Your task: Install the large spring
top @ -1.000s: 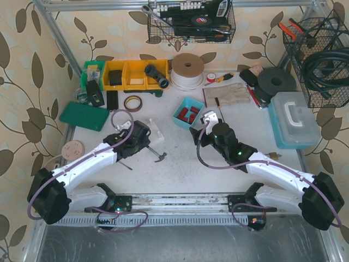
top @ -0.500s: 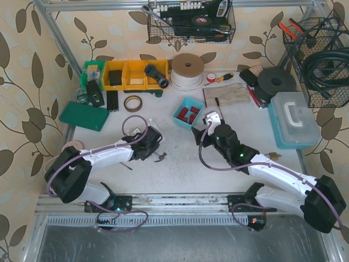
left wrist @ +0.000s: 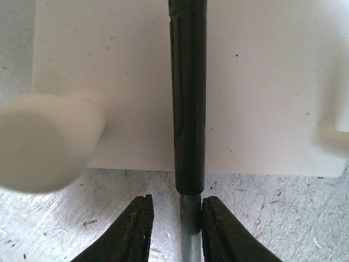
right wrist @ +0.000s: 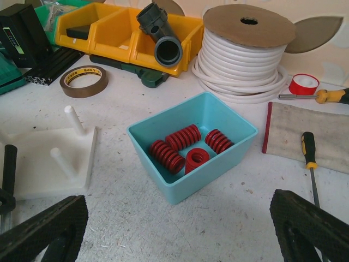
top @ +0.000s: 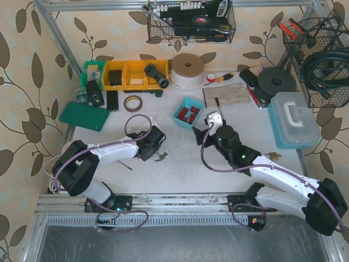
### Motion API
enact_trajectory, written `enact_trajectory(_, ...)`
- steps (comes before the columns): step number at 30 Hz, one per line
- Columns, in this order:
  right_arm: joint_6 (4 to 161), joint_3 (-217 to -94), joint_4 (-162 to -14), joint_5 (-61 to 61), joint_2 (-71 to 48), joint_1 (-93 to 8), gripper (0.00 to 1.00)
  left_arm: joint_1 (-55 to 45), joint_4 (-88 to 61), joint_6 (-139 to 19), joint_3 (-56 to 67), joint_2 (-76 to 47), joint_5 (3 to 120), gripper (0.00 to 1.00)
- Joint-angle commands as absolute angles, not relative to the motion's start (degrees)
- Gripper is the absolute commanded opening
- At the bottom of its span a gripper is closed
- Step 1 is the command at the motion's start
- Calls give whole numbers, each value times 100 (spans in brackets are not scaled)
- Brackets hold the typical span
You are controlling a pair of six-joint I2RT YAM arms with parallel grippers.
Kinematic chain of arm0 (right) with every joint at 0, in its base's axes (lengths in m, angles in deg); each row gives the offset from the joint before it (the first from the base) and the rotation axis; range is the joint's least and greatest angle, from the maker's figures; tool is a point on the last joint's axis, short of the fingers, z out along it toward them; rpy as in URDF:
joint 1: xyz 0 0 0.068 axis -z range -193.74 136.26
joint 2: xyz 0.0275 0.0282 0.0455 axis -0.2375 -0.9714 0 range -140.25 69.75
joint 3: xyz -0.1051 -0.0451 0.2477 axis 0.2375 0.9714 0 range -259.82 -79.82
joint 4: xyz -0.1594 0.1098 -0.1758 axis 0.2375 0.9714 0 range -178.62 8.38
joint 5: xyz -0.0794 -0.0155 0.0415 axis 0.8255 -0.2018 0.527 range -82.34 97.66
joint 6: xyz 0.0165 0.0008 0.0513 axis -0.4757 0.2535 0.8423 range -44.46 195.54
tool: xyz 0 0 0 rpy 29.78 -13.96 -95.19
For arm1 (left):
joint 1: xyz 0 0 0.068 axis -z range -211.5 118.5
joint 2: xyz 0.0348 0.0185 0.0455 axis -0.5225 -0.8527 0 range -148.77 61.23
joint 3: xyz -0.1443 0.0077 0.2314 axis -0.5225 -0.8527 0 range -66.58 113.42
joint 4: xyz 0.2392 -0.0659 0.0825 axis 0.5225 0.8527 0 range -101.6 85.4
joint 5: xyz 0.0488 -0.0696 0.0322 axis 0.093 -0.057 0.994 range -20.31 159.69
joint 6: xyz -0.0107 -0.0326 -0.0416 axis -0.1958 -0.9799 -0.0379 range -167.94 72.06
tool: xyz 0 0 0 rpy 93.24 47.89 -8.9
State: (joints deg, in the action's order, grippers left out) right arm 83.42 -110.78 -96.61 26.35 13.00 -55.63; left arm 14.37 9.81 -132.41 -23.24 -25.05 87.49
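Several red springs [right wrist: 182, 137] lie in a teal bin [right wrist: 218, 169], which also shows in the top view [top: 188, 112]. The white peg fixture [right wrist: 49, 164] lies left of the bin, with two upright pegs [right wrist: 73, 120]. In the top view my left gripper [top: 154, 144] covers most of the fixture. My left gripper [left wrist: 175, 229] is narrowly open around the metal shaft [left wrist: 190, 229] of a black-handled tool [left wrist: 188, 93] that lies across the fixture plate [left wrist: 262, 82]. The right finger touches the shaft and the left finger stands off it. My right gripper [right wrist: 177, 226] is wide open and empty, just short of the bin.
Yellow bins [right wrist: 109, 33] holding a black pipe fitting [right wrist: 161, 38], a white cable reel [right wrist: 242, 60], a tape roll [right wrist: 84, 81], and a cloth [right wrist: 311, 136] with a screwdriver [right wrist: 310, 153] stand behind the bin. A blue toolbox [top: 294, 117] is at the right.
My left gripper has swung right and down over the white fixture to the tool's shaft. My right arm has stayed in place, still open.
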Motion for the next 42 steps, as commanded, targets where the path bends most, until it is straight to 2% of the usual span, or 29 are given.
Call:
enact_trajectory(1,8405,-11045,-9746,2739,1310,-5592,90,1508,1275,-13305,-2095,-2439,8935,30)
enact_trajectory(17,8399,-11085,-9732,2682,1232,-5593,90,1516,1010,-13260,-2075,-2817,8753,28)
enact_trajectory(24,8406,-11085,-9716,2676,1229,-5593,90,1514,975,-13182,-1979,-2929,8667,19)
enact_trajectory(33,8412,-11103,-9711,2680,1208,-5593,90,1517,970,-12973,-1925,-2682,8658,0)
enact_trajectory(42,8417,-11103,-9704,2688,1192,-5591,90,1573,1380,-12561,-1669,-2212,8748,0)
